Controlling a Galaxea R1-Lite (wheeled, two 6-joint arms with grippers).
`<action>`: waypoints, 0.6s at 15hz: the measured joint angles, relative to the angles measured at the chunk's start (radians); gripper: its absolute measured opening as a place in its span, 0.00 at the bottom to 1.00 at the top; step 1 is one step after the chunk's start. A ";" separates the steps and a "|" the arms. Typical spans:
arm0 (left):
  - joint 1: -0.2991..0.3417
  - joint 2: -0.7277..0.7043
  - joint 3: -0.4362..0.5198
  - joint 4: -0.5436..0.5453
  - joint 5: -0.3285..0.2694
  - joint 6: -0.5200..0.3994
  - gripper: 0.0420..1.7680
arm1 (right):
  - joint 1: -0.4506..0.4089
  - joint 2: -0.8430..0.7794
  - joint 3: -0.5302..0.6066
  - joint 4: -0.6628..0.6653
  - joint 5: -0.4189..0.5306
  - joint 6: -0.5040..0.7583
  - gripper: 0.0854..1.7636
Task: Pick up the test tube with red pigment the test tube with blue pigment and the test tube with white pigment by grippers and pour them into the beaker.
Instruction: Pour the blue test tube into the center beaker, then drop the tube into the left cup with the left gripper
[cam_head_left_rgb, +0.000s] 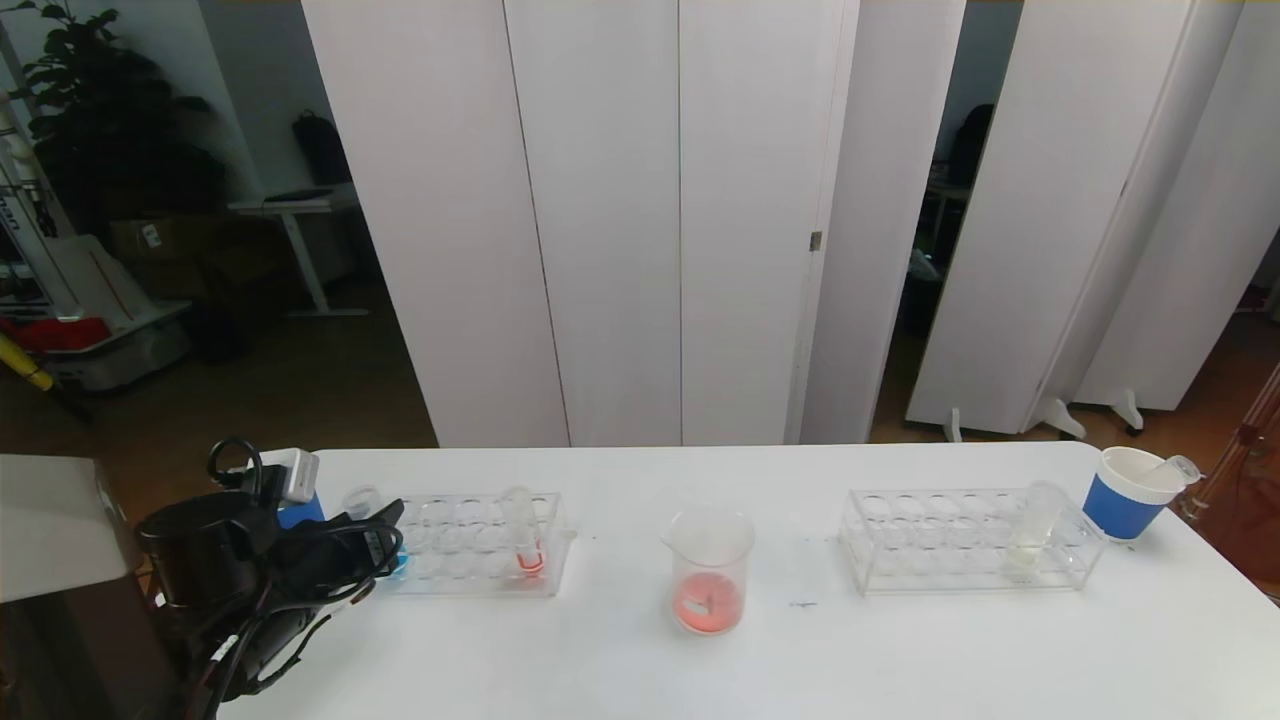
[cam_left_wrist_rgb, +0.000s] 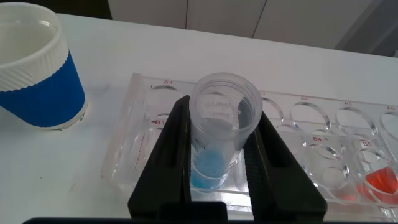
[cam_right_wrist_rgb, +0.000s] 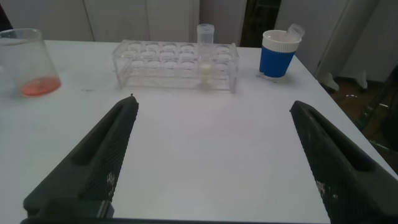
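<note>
Left claw (cam_left_wrist_rgb: 217, 171) clenched on the test tube with blue pigment (cam_left_wrist_rgb: 219, 134), seated in the left rack (cam_left_wrist_rgb: 298, 143) at its left end. Just left of that rack, a blue-sleeved paper cup (cam_left_wrist_rgb: 37, 78); toward its right end, a tube with orange-red liquid (cam_head_left_rgb: 525, 545). Beaker (cam_head_left_rgb: 708, 570) mid-counter (cam_head_left_rgb: 900, 650), red liquid at bottom. Far right, test tube with white pigment (cam_head_left_rgb: 1030, 530) upright in the right rack (cam_head_left_rgb: 940, 545), second cup (cam_head_left_rgb: 1135, 492) beyond. Right claw (cam_right_wrist_rgb: 214, 168) released, low over bare counter, well short of that rack.

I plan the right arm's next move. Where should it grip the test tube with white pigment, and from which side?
Grip the clear upper part of the test tube with white pigment, above the rack, coming from the robot's side. It stands upright, and only this part rises free.
</note>
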 joint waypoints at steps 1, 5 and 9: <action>0.000 0.000 0.000 0.000 0.000 0.000 0.31 | 0.000 0.000 0.000 0.000 0.000 0.000 0.99; -0.004 -0.009 0.000 -0.001 -0.002 0.002 0.31 | 0.000 0.000 0.000 0.000 0.000 0.000 0.99; -0.010 -0.039 -0.002 0.000 -0.004 0.010 0.31 | 0.000 0.000 0.000 0.000 0.000 0.000 0.99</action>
